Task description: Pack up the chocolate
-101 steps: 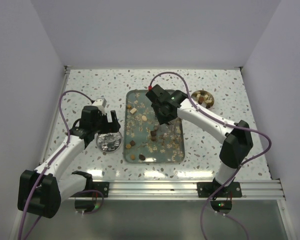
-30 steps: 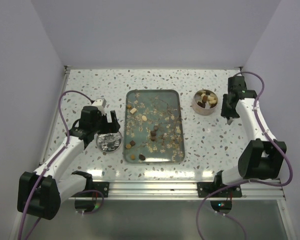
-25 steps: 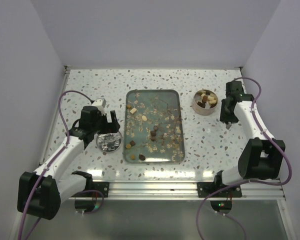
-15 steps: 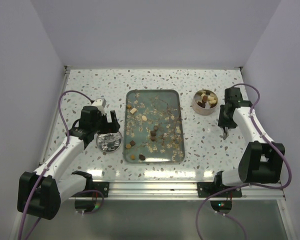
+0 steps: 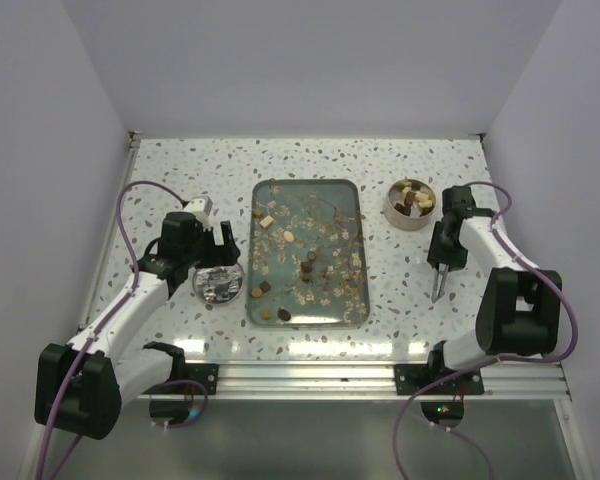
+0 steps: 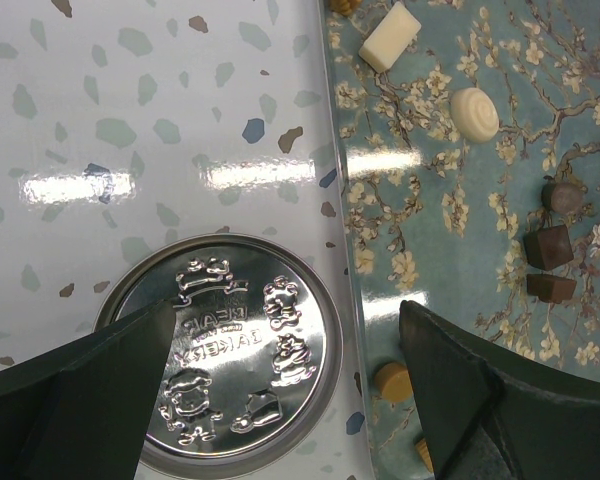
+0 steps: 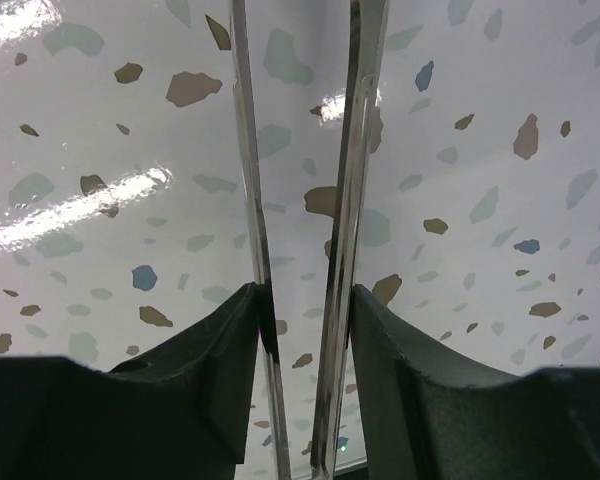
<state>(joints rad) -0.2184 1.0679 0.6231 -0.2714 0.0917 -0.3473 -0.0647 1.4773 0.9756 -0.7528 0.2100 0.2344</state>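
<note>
The right end effector [image 5: 441,266] has left the bowl [image 5: 411,204], slightly open and holding metal tongs. Chocolate [image 5: 308,266] waits on the tray [image 5: 307,186]. The left end effector [image 6: 290,390] stays wide open.

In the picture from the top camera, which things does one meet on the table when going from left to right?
Left claw above the round silver lid → flowered tray with loose chocolate → small round tin holding chocolates → right claw, with two thin metal blades, over bare table.
</note>
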